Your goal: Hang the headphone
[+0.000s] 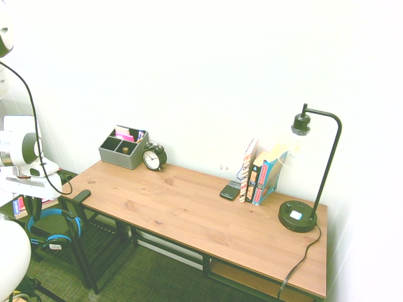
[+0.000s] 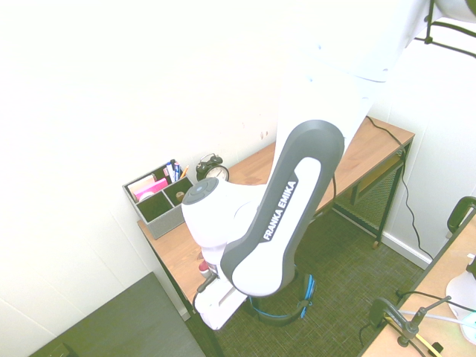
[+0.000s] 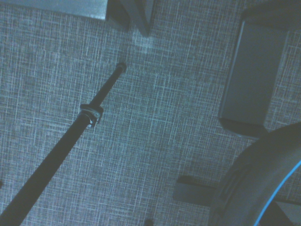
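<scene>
The headphone (image 1: pixel 54 214), with a bright blue headband and black ear cups, hangs off the left end of the wooden desk (image 1: pixel 208 220), below desktop height. My gripper (image 1: pixel 33 206) is shut on the left part of its headband. A black hook (image 1: pixel 82 195) juts out from the desk's left end, just above and right of the headband. In the second exterior view my arm hides the gripper, and the black parts and blue trim of the headphone (image 2: pixel 281 315) show beneath it. A dark ear cup with blue trim (image 3: pixel 256 188) shows in the wrist view over grey carpet.
On the desk stand a grey organizer (image 1: pixel 123 150), an alarm clock (image 1: pixel 153 157), a phone (image 1: pixel 230 190), a few upright books (image 1: pixel 261 176) and a black lamp (image 1: pixel 299 216). The desk's black frame legs (image 1: pixel 82 258) drop to the carpet beside the headphone.
</scene>
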Available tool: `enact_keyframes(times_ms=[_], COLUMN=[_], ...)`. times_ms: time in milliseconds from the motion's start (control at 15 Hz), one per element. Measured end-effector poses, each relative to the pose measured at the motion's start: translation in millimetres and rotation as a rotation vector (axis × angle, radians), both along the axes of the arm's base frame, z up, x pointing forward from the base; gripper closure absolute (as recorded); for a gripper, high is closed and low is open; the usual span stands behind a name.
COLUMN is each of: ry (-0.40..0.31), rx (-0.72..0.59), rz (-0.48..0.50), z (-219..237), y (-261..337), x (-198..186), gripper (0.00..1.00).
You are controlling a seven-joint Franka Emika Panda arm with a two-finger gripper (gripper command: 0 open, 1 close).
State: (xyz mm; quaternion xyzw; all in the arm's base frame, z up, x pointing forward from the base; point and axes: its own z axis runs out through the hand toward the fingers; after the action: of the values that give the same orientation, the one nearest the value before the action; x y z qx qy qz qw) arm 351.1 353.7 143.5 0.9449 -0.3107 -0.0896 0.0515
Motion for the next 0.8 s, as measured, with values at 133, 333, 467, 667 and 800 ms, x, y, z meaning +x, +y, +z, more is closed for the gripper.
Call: enact_keyframes(times_ms=[133, 333, 467, 667, 800], ry=[-0.015, -0.019, -0.004, 0.014, 0.016], rx=[-0.014, -0.044, -0.056, -0.065, -0.068], rz=[0.003, 0.024, 0.043, 0.066, 0.065], z=[-20.5, -44.4, -55.6, -67.0, -69.6], y=[-0.9, 8.9, 13.4, 10.4, 8.5], x=[9.3, 6.0, -4.5, -9.0, -5.8], gripper=[1.00, 1.00, 1.00, 0.00, 0.00])
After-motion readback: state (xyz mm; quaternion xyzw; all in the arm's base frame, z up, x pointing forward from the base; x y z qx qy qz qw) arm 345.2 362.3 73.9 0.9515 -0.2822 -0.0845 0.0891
